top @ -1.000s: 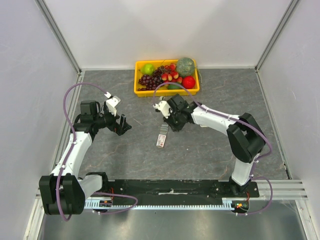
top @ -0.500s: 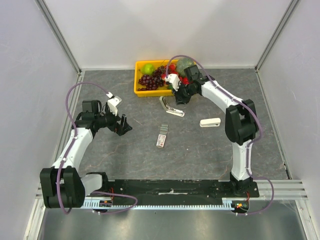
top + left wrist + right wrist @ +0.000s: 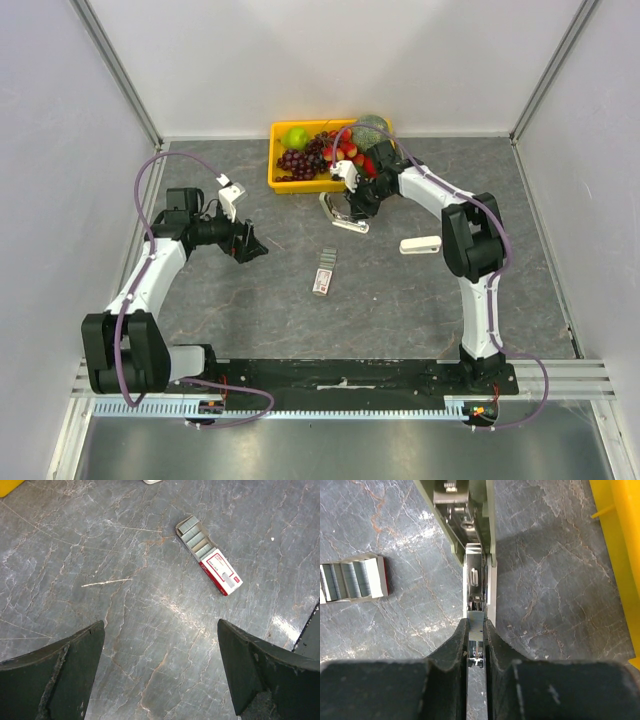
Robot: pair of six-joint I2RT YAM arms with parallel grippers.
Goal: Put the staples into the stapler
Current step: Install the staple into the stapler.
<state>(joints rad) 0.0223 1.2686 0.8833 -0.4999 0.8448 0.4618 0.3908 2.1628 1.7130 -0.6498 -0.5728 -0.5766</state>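
The staples box (image 3: 323, 272), red and white with silvery strips inside, lies open mid-table; it also shows in the left wrist view (image 3: 209, 562) and at the left edge of the right wrist view (image 3: 352, 577). An opened stapler (image 3: 343, 220) lies in front of the basket, its metal channel (image 3: 479, 575) facing up. My right gripper (image 3: 354, 205) hangs over the stapler's end, shut (image 3: 476, 624) on a thin silvery strip of staples (image 3: 476, 630) lined up with the channel. My left gripper (image 3: 250, 247) is open and empty (image 3: 160, 625), left of the box.
A yellow basket (image 3: 283, 181) of fruit stands at the back, just behind the stapler; its wall shows in the right wrist view (image 3: 620, 530). A second, white stapler (image 3: 421, 245) lies shut to the right. Grey walls enclose the table.
My right gripper left the spot by the staples box, swung back toward the basket and now sits low over the opened stapler. My left gripper shifted slightly.
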